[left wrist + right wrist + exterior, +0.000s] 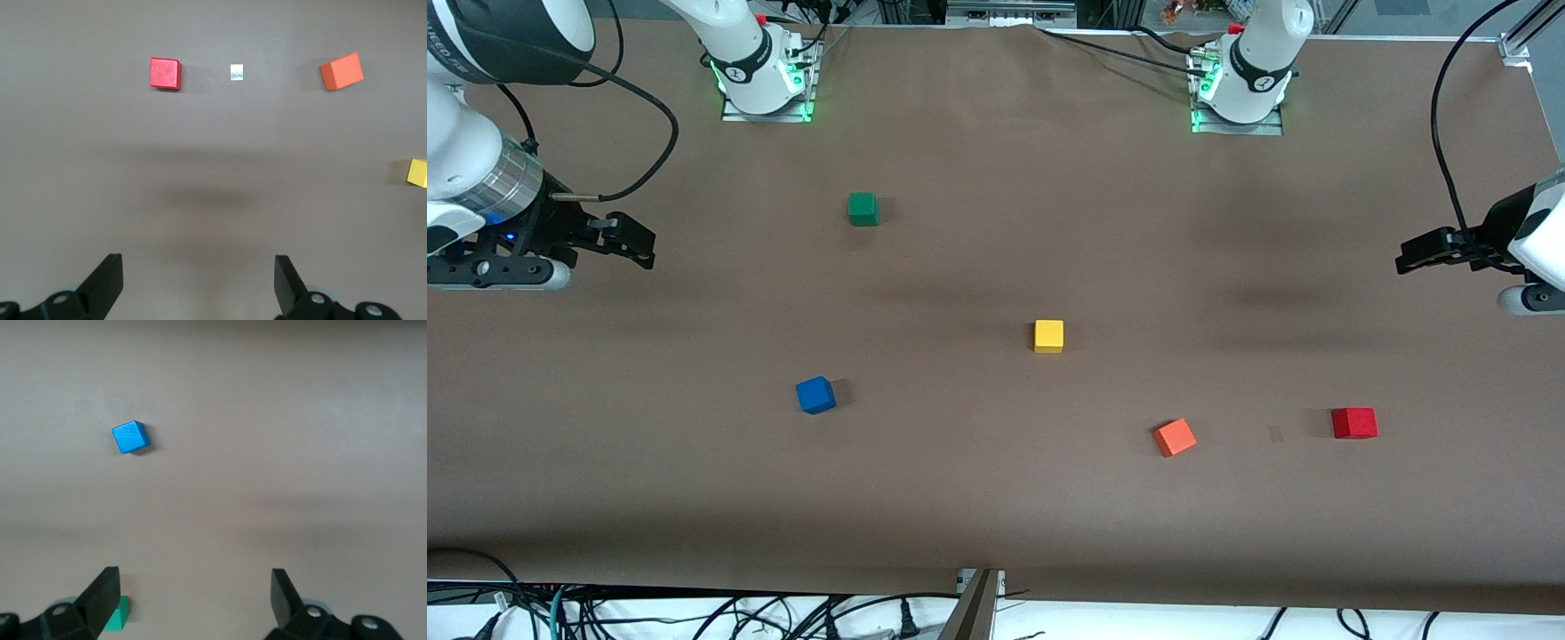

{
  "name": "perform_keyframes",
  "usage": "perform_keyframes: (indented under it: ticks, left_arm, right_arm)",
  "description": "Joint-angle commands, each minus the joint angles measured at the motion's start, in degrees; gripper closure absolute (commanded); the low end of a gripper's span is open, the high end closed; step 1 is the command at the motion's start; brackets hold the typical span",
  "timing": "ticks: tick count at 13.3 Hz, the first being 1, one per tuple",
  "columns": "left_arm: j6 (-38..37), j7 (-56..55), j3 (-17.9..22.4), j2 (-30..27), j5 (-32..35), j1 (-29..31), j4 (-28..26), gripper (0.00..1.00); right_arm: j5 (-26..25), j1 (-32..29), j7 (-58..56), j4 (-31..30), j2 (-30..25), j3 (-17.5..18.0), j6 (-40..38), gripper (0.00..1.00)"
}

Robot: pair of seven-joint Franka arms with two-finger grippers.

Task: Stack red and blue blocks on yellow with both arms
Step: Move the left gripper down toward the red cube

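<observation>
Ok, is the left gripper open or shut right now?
Open. In the left wrist view the left gripper shows its two fingers spread wide apart with nothing between them.

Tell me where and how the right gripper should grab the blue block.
Come straight down onto the blue block and pinch two opposite side faces. It sits rotated on the table, so the right gripper, open and empty, would likely need turning to match. Nothing crowds it.

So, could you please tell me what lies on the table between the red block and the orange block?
Only a small pale square patch lies between the red block and the orange block, clearest in the left wrist view; otherwise bare table.
</observation>
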Motion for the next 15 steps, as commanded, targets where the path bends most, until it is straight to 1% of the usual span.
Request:
perform_keyframes:
  ticks: [1,4,9,12,13,15]
  left_arm:
    - [-0.9,0.8,0.0,0.8,-1.3,0.6,1.8,0.0]
    - [-1.1,0.8,0.0,0.8,-1.3,0.4,1.9,0.0]
    - [-0.8,1.1,0.2,2.4,-1.0,0.6,2.1,0.0]
    - [0.7,1.1,0.1,7.3,-1.1,1.5,2.6,0.0]
    - [3.0,1.2,0.0,9.2,-0.6,1.7,3.8,0.0]
    - [8.1,2.9,0.1,13.4,-0.6,1.8,3.9,0.0]
  right_arm:
    - [1.0,-0.3,0.6,1.1,0.2,0.0,-0.8,0.0]
    - [1.0,-0.3,0.6,1.1,0.2,0.0,-0.8,0.0]
    - [1.0,-0.2,0.6,1.1,0.2,0.0,-0.8,0.0]
    - [1.0,-0.3,0.6,1.1,0.2,0.0,-0.8,0.0]
    - [1.0,-0.3,0.6,1.1,0.2,0.0,-0.8,0.0]
    - [1.0,-0.1,0.7,1.1,0.2,0.0,-0.7,0.0]
